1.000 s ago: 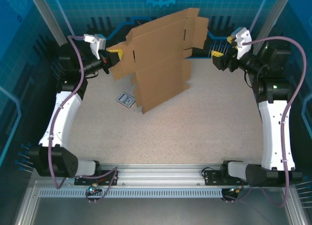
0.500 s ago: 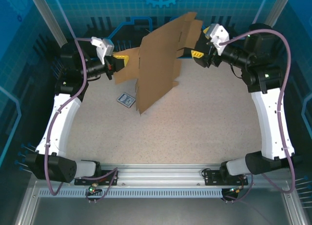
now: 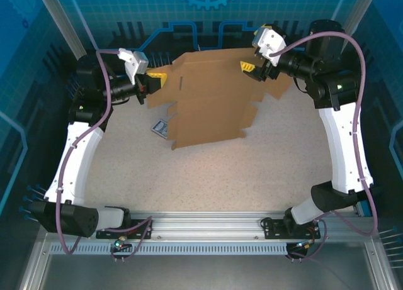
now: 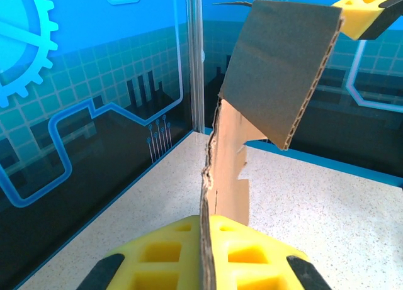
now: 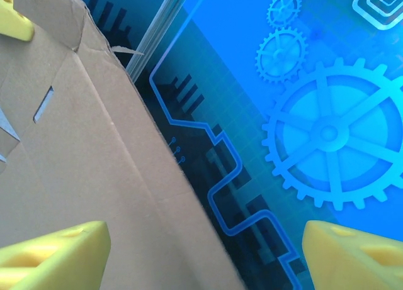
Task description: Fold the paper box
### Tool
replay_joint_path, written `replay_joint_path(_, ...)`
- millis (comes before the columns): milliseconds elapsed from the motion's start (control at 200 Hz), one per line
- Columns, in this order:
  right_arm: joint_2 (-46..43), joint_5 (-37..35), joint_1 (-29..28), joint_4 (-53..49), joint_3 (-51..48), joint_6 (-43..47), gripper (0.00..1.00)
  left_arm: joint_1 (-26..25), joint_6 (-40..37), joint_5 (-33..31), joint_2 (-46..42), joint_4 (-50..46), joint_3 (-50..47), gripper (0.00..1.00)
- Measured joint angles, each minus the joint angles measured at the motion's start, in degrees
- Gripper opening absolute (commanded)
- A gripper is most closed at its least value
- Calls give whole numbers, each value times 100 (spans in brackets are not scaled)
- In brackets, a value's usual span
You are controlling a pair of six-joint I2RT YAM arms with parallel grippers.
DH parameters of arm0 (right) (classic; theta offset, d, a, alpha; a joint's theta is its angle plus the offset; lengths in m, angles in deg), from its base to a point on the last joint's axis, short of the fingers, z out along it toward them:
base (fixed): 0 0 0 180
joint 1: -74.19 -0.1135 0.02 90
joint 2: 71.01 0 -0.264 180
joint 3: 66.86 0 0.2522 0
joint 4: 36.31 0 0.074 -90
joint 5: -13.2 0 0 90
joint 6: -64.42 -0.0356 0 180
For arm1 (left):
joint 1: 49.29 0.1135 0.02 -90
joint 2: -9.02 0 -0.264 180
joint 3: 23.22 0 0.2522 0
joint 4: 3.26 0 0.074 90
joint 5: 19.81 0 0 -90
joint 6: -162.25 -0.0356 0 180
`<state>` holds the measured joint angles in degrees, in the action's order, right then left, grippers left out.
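The paper box [image 3: 211, 101] is an unfolded brown cardboard sheet with flaps and slots, held upright over the back of the table. My left gripper [image 3: 156, 82] is shut on its left edge. In the left wrist view the corrugated edge [image 4: 206, 239] runs clamped between the yellow pads [image 4: 157, 258], and a flap [image 4: 283, 70] rises ahead. My right gripper [image 3: 252, 70] is at the sheet's top right. Its yellow fingers [image 5: 50, 252] stand wide open. The paper box [image 5: 75, 158] covers the left finger's side, and its edge runs down between the fingers.
A small printed card [image 3: 162, 128] lies on the speckled table [image 3: 220, 183], just left of the sheet's lower corner. The blue back wall [image 3: 208, 13] stands close behind both grippers. Metal frame posts [image 3: 63, 22] rise at the back corners.
My right arm has swung left to the sheet's top right edge, its jaws still open. The sheet has turned from nearly edge-on to broad and flatter toward the top camera.
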<state>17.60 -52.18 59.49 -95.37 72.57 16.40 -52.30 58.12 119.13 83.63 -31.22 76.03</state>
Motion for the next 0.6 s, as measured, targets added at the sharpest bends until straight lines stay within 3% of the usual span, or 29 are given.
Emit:
replay_joint_path(270, 734, 173, -2, -763, 807, 402, 75, -46, -72, 0, 0, -57, 24, 0)
replay_joint_path(600, 1104, 522, -2, -1674, 1095, 732, 42, -103, -133, 0, 26, -81, 63, 0)
